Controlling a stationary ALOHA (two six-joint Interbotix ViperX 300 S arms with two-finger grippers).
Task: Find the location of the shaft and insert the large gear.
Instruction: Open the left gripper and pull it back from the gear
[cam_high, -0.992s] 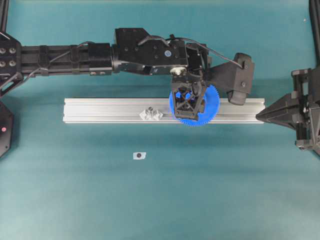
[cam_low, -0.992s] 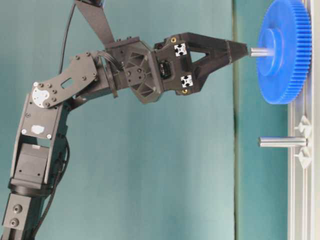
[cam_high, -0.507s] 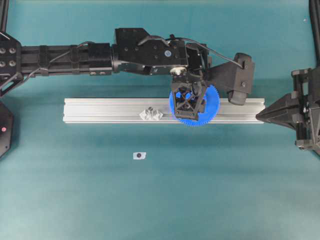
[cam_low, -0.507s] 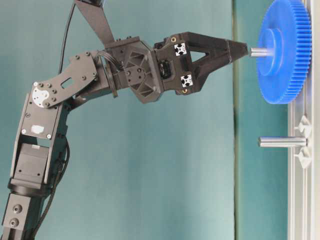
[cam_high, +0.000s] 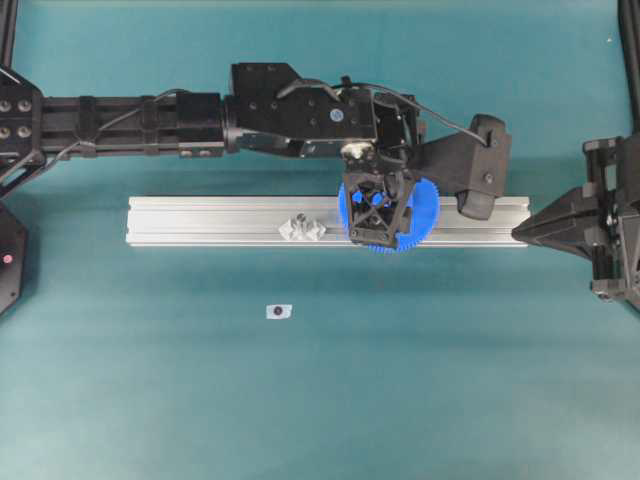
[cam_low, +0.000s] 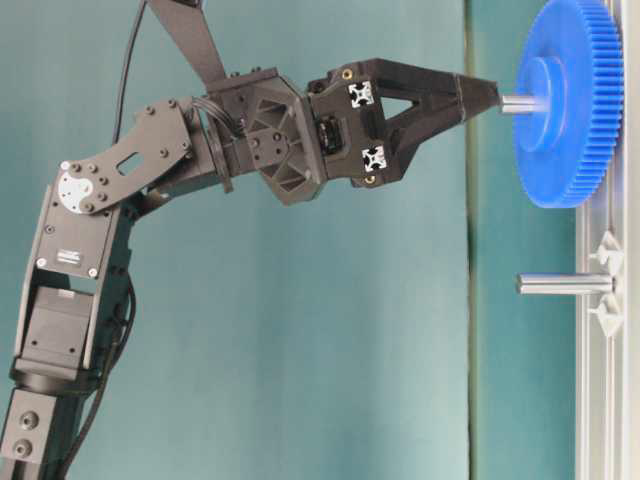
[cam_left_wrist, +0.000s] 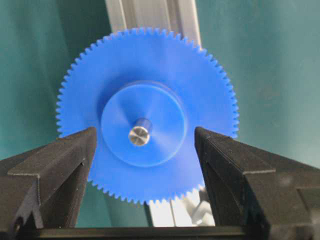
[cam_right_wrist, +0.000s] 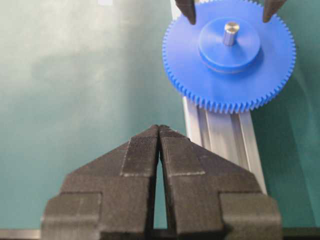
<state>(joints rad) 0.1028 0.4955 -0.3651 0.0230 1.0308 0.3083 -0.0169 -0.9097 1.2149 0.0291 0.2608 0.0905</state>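
The rail (cam_high: 230, 221) lies across the table (cam_high: 320, 400) in the overhead view. The large gear (cam_high: 425, 212) sits on the rail toward its right end, threaded on the shaft (cam_left_wrist: 139, 134), whose tip stands out of the hub. A shorter pin (cam_low: 563, 284) stands on the rail left of the gear. The left gripper (cam_left_wrist: 145, 165) hangs over the gear, fingers either side of the hub, apart from it. The right gripper (cam_high: 520, 233) sits just off the rail's right end.

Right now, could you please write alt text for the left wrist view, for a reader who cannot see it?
The large gear, bright blue and toothed, sits on the shaft, whose metal tip pokes through the gear's raised hub. The open left gripper has one black finger on each side of the hub, touching nothing. Behind lie an aluminium rail and a teal table.
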